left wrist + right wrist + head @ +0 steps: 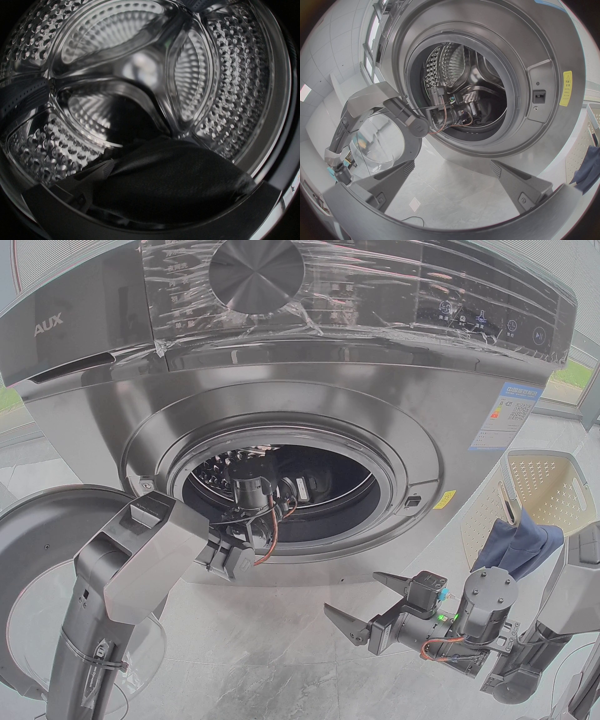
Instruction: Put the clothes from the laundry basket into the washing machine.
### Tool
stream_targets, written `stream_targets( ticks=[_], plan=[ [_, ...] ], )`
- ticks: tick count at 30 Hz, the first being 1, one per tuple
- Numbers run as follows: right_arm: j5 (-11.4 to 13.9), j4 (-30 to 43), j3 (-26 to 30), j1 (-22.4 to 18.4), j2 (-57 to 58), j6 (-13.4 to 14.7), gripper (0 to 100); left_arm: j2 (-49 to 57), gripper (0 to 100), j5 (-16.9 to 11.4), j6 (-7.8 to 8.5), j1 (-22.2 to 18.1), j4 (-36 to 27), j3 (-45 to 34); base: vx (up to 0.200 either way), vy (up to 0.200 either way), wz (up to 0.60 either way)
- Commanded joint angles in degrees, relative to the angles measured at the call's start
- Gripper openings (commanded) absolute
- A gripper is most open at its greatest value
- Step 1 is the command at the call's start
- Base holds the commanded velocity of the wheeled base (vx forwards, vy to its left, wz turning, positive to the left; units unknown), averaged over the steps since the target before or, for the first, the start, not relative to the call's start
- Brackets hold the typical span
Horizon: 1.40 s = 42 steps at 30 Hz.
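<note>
Head view, obs. by size: washing machine (pixel 406 402) fills the frame, a front-loader w/ its round door (pixel 37 565) swung fully open to the robot's left and the drum (pixel 237 78) accessible. Laundry basket (pixel 544 484), pale perforated plastic, stands at the robot's right, just beside the machine front. Task items, two seen: blue garment (pixel 519 546) draped over the basket's near rim, hanging down outside; dark garment (pixel 175 181) lying in the bottom of the drum, near the door lip.

Handling, judged: both are soft, light, limp fabric, non-fragile. They will sag and trail, and may snag on the basket rim or door seal. Rec. grip on the blue garment: pinch the bunched fold at the rim, where layers are thickest, not a loose hem.

Tools. Left gripper (pixel 151 167) is inside the drum mouth, over the dark garment. One finger (pixel 97 175) shows set wide; the other is lost under dark cloth in poor light, so the jaws are prob. apart and the cloth let go, though contact w/ the fabric can't be ruled out. Right gripper (pixel 351 593) hovers low over the floor tiles (pixel 250 640) in front of the machine, on the basket's left, jaws spread wide, nothing between them, touching nothing
</note>
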State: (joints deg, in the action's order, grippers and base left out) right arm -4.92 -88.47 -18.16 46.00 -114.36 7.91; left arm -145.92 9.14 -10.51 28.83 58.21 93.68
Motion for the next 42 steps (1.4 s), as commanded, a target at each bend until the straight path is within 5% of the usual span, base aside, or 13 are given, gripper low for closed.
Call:
stream_targets(
  ticks=[1, 11, 16, 31, 40, 41, 42],
  plan=[
    [-3.25, -0.04, -1.52, -0.64, 0.10, 1.40, 100, 8.20, 100, -1.58, 0.23, 1.49, 0.50, -12.65, 0.000, 0.000, 0.00],
    [-3.86, 0.05, -1.44, -1.35, 0.01, 1.67, 100, 15.76, 100, -2.73, 0.84, 2.99, 3.23, -27.85, 0.000, 0.000, 0.00],
    [-3.86, 0.05, -0.38, -1.26, -0.07, 1.67, 100, 15.76, 100, -3.08, 0.93, 2.90, 4.81, -27.42, 0.000, 0.000, 0.00],
    [-3.16, -0.04, -0.29, -1.26, 0.01, 1.84, 100, 4.86, 100, -2.90, 0.93, 2.37, 5.51, -13.35, 0.000, 0.000, 0.00],
    [-2.28, -0.13, 0.15, -0.47, 0.10, 2.37, 100, -0.50, 100, -2.90, 1.63, 2.28, 0.50, -3.33, 0.000, 0.000, 0.00],
    [-2.28, -0.13, 0.15, -0.47, 0.10, 2.37, 100, -0.50, 0, -2.90, 1.63, 2.28, 0.50, -3.33, 0.000, 0.000, 0.00],
    [-2.28, -0.13, 0.15, -0.47, 0.10, 2.37, 100, -0.50, 0, -2.90, 1.63, 2.28, 0.50, -3.33, 0.000, 0.000, 0.00]
  ],
)
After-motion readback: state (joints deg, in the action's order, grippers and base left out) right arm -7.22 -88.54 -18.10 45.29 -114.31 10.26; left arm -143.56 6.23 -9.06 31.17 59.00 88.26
